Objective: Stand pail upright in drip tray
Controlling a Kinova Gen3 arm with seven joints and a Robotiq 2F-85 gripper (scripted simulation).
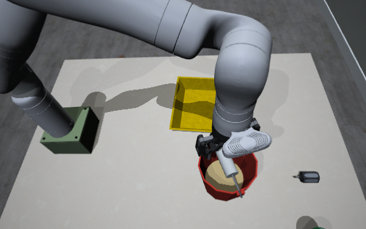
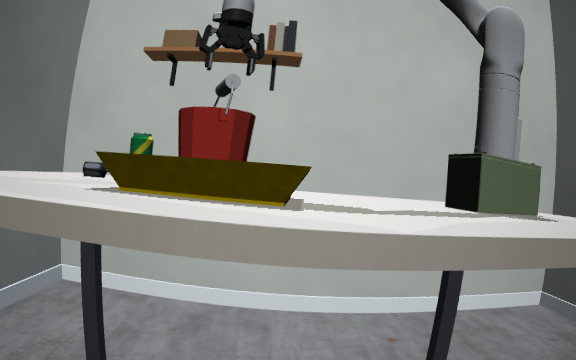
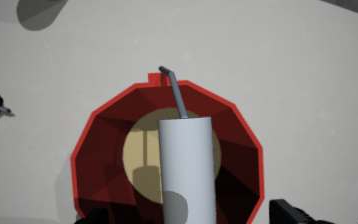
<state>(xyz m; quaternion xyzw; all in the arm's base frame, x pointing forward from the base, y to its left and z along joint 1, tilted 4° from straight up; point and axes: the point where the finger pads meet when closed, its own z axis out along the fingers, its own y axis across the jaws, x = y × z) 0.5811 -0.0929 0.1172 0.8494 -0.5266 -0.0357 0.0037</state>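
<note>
The red pail (image 1: 228, 179) stands upright on the table, in front of the yellow drip tray (image 1: 193, 105) and outside it. Its bail handle stands up, with a grey cylindrical grip (image 1: 226, 163) at the top. My gripper (image 2: 230, 59) is open and hangs just above that grip, with nothing between the fingers. In the wrist view the pail (image 3: 166, 155) is straight below and the grip (image 3: 187, 167) runs up the middle of the frame. In the exterior view the pail (image 2: 215, 132) shows behind the tray (image 2: 203, 177).
A green block (image 1: 72, 130) holds the arm's base at the left. A small dark object (image 1: 308, 177) lies right of the pail. A green can (image 2: 141, 143) stands near the table's front right corner. A wall shelf (image 2: 223, 52) with books is behind.
</note>
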